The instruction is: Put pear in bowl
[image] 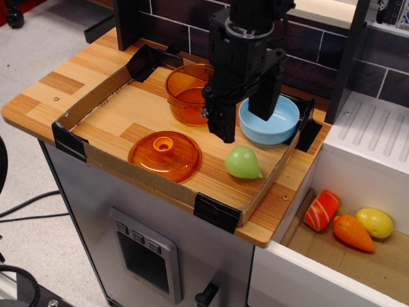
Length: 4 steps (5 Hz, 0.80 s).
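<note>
Gripper: the black gripper (244,120) hung over the tray, jaws spread wide apart and pointing down, nothing between them, nothing held.
Fingers: one finger (225,121) stood in front of the orange pot's near edge, the other in front of the bowl's left rim; whether either actually touched them, hard to call from this angle.
Pear: the light-green pear (242,162) lay on the tray floor, tapered end aimed toward the lower right, just in front of the bowl and below the open gripper, apart from it.
Bowl: the light-blue bowl (278,125) sat upright at the tray's back right corner, and what showed of its inside was bare.
Pot: the transparent orange pot (186,96) stood just left of the bowl, partly hidden by the arm.
Lid: the flat orange lid (165,155) rested knob up near the tray's front wall, well left of the pear.
Tray: a shallow cardboard tray (89,102) with black-taped corners sat on the wooden counter (45,89).
Side bin: down at the right lay a salmon-coloured toy (321,210), a carrot (351,233) and a yellow lemon-like toy (375,222), close together.
</note>
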{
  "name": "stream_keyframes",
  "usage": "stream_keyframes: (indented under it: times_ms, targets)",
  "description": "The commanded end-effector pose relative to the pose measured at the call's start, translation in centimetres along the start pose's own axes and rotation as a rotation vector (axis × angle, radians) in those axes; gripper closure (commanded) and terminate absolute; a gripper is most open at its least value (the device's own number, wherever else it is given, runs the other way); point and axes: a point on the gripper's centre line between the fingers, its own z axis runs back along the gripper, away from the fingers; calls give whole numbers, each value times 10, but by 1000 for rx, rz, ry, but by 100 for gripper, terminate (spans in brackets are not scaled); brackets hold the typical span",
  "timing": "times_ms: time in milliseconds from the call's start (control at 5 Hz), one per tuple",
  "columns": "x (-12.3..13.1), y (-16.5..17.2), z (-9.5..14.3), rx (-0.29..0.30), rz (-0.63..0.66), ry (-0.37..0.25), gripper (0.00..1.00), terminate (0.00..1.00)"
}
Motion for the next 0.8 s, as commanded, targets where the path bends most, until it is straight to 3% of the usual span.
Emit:
stream_keyframes:
  times_ms: [0,600]
  targets:
    - [14,-10,-14,-26,-45,-25,0,0]
    - [-1,-3,-40,-20,-95,-10,0,0]
